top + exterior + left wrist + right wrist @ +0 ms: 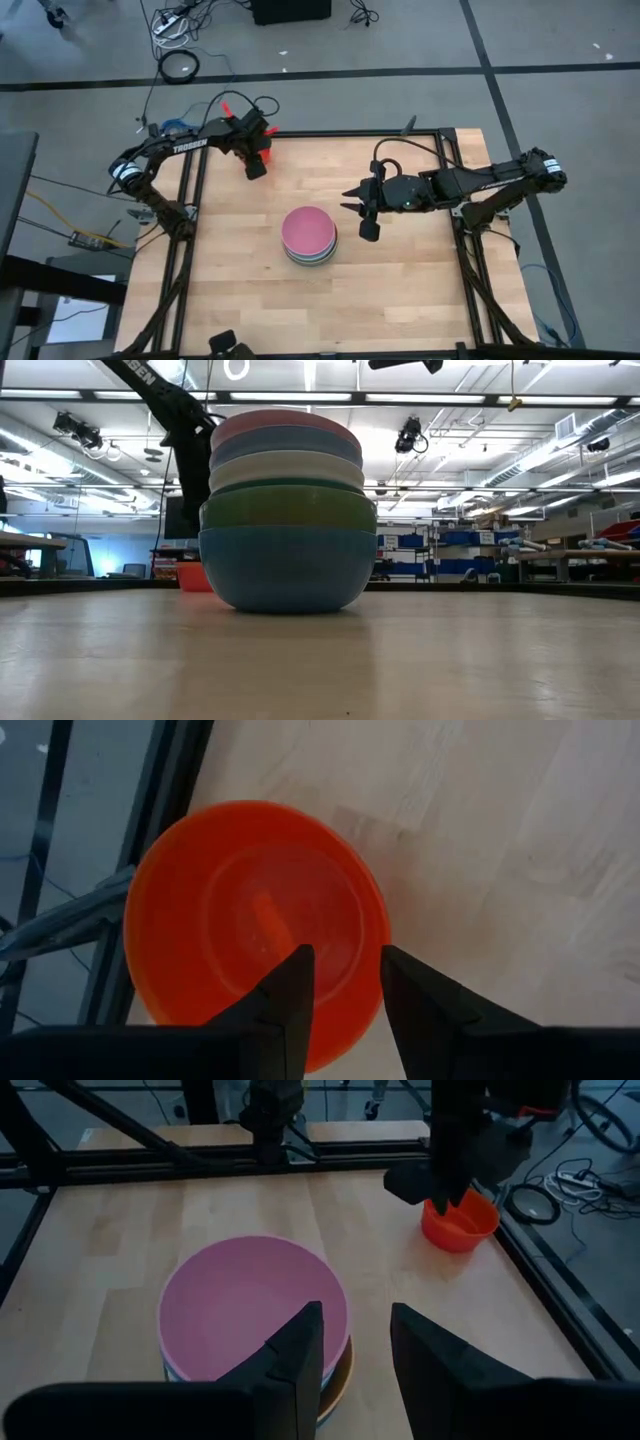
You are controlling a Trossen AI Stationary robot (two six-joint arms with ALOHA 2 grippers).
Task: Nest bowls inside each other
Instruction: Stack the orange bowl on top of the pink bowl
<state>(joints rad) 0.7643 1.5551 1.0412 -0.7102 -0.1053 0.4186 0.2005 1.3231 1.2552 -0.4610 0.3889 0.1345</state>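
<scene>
A small red bowl sits upright on the wood near the table's far left corner, also seen in the right wrist view and low behind the stack. My left gripper hangs over it, open, pointing steeply down. One finger stands above the bowl's inside and the other outside its rim. A stack of nested bowls, pink on top, rests on its blue bottom bowl at mid-table. My right gripper is open and empty, raised just right of the stack.
Black frame rails run along the table's left, right and far edges, and the red bowl lies close to the far one. Bare wood spreads around the stack, toward the near edge and both sides.
</scene>
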